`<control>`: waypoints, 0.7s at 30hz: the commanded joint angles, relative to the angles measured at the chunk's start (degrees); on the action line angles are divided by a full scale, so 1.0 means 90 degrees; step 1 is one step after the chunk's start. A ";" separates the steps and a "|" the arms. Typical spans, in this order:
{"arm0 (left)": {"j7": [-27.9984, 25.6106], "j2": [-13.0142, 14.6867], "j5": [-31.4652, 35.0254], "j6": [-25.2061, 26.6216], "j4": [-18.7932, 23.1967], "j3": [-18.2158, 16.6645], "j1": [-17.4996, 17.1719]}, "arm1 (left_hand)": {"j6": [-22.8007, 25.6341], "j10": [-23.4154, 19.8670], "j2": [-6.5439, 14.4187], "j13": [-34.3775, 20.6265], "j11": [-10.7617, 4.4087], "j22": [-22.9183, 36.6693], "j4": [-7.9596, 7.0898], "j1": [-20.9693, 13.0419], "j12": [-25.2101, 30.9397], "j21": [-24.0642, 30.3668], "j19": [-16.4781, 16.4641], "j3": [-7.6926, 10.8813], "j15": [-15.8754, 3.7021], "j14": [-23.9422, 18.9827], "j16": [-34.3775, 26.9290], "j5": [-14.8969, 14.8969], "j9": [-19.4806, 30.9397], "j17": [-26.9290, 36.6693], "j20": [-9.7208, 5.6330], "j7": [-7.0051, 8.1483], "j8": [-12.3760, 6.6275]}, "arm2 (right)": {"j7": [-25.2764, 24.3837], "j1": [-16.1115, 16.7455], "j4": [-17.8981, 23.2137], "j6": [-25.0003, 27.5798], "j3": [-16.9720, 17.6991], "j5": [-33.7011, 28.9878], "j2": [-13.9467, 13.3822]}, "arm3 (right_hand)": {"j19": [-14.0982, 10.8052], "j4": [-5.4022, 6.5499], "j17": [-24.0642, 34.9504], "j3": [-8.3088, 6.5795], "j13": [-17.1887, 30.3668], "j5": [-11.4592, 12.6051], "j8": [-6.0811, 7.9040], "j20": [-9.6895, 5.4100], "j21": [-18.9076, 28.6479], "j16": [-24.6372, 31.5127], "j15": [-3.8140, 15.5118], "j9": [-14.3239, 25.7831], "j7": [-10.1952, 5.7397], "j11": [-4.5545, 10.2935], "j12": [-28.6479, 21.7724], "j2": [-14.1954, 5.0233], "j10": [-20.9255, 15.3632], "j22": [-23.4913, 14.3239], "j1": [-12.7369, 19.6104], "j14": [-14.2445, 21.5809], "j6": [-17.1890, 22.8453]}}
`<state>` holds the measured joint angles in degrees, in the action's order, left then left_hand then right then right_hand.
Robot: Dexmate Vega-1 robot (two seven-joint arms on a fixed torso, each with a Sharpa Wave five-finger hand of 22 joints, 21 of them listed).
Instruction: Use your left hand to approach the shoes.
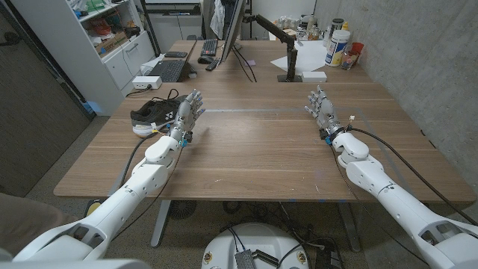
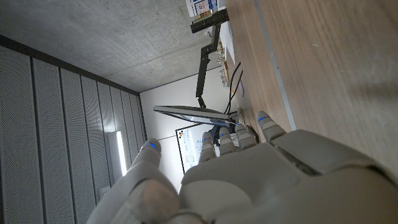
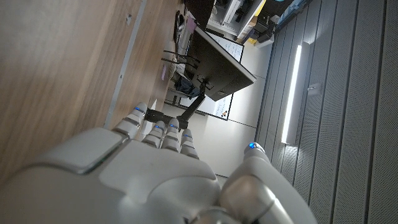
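Shoes point(image 1: 153, 116) partly hidden behind left hand point(image 1: 188, 112), fingers point(image 1: 196, 99) spread, empty

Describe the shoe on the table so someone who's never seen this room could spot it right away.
Start at the wooden table and go to the edge on the robot's left. There, just beyond the left hand, lies a black sneaker with a white sole, the only footwear among keyboards and monitor gear.
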<state>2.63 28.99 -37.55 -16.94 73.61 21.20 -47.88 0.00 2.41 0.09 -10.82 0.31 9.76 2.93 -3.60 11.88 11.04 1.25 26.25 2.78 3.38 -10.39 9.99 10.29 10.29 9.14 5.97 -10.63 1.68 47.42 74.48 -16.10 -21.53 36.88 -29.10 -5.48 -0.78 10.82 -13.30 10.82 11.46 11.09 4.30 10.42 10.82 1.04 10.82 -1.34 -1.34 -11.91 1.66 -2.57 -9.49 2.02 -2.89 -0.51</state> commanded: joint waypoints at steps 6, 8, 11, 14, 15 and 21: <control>0.0081 -0.0008 -0.0053 -0.0021 0.0004 -0.0009 -0.0006 | 0.0015 0.0042 0.0013 -0.0028 -0.0022 0.0035 0.0008 -0.0065 0.0028 0.0042 -0.0018 0.0040 -0.0002 0.0070 -0.0043 0.0043 0.0008 0.0017 0.0035 0.0033 -0.0036 | -0.0151 0.0115 0.0293 0.0193 0.0018 -0.0019 -0.0120 | -0.0048 0.0004 0.0015 -0.0021 0.0035 0.0028 0.0034 0.0000 0.0043 0.0037 -0.0007 0.0016 -0.0044 0.0012 -0.0029 0.0048 -0.0053 -0.0026 0.0018 -0.0041 -0.0001; 0.0078 -0.0007 -0.0053 -0.0016 0.0007 -0.0009 -0.0007 | 0.0015 0.0046 0.0013 -0.0028 0.0002 0.0035 0.0010 -0.0066 0.0027 0.0041 -0.0017 0.0040 -0.0006 0.0073 -0.0042 0.0043 0.0008 0.0017 0.0036 0.0031 -0.0035 | -0.0154 0.0116 0.0298 0.0200 0.0018 -0.0016 -0.0122 | -0.0049 0.0005 0.0015 -0.0019 0.0035 0.0027 0.0033 -0.0001 0.0043 0.0037 -0.0008 0.0016 -0.0043 0.0014 -0.0029 0.0047 -0.0056 -0.0026 0.0017 -0.0042 -0.0001; 0.0090 -0.0005 -0.0065 0.0015 0.0027 0.0002 -0.0018 | 0.0023 0.0044 0.0015 -0.0028 0.0002 0.0036 0.0013 -0.0066 0.0027 0.0041 -0.0021 0.0040 -0.0005 0.0077 -0.0040 0.0043 0.0008 0.0017 0.0038 0.0028 -0.0036 | -0.0149 0.0127 0.0311 0.0193 0.0022 -0.0020 -0.0135 | -0.0049 0.0006 0.0016 -0.0018 0.0035 0.0027 0.0033 0.0000 0.0043 0.0037 -0.0008 0.0016 -0.0048 0.0014 -0.0027 0.0046 -0.0056 -0.0026 0.0016 -0.0044 -0.0003; 0.0117 -0.0022 -0.0051 -0.0011 0.0000 0.0019 0.0007 | 0.0027 0.0051 0.0016 -0.0028 0.0003 0.0036 0.0015 -0.0066 0.0024 0.0039 -0.0019 0.0040 -0.0006 0.0077 -0.0040 0.0043 0.0008 0.0017 0.0039 0.0027 -0.0037 | -0.0154 0.0126 0.0309 0.0179 0.0025 -0.0032 -0.0139 | -0.0048 0.0007 0.0016 -0.0015 0.0035 0.0027 0.0033 -0.0002 0.0043 0.0038 -0.0009 0.0016 -0.0049 0.0015 -0.0024 0.0044 -0.0055 -0.0027 0.0014 -0.0046 0.0000; 0.0123 -0.0037 -0.0041 -0.0041 0.0005 0.0021 0.0026 | 0.0027 0.0037 0.0017 -0.0028 -0.0011 0.0036 0.0016 -0.0067 0.0030 0.0038 -0.0019 0.0040 -0.0007 0.0078 -0.0040 0.0043 0.0008 0.0017 0.0039 0.0028 -0.0036 | -0.0151 0.0119 0.0303 0.0186 0.0028 -0.0029 -0.0144 | -0.0048 0.0008 0.0016 -0.0015 0.0035 0.0027 0.0034 -0.0002 0.0043 0.0038 -0.0008 0.0016 -0.0049 0.0011 -0.0022 0.0044 -0.0053 -0.0027 0.0014 -0.0046 0.0001; 0.0216 -0.0018 -0.0040 -0.0091 0.0076 0.0025 0.0046 | 0.0020 0.0046 0.0020 -0.0028 -0.0001 0.0036 0.0021 -0.0067 0.0026 0.0033 -0.0014 0.0040 -0.0009 0.0087 -0.0037 0.0042 0.0008 0.0018 0.0045 0.0029 -0.0031 | -0.0147 0.0108 0.0285 0.0158 0.0039 -0.0023 -0.0133 | -0.0049 0.0009 0.0016 -0.0011 0.0036 0.0026 0.0032 -0.0003 0.0043 0.0039 -0.0016 0.0016 -0.0046 0.0015 -0.0018 0.0041 -0.0053 -0.0027 0.0012 -0.0046 -0.0003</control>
<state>3.56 28.83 -37.98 -17.22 73.55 21.20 -47.75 0.00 2.40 0.09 -10.81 0.31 10.02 2.95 -3.59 11.87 11.04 1.26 26.26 2.95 3.55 -10.39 9.98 10.27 10.28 9.14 5.96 -10.63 0.45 48.28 76.89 -14.57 -21.40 36.57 -30.15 -5.47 -0.78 10.81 -13.30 11.08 11.45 11.09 4.30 10.42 10.81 1.04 10.80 -1.34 -1.34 -11.91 1.65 -2.56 -9.48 2.00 -2.88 -0.51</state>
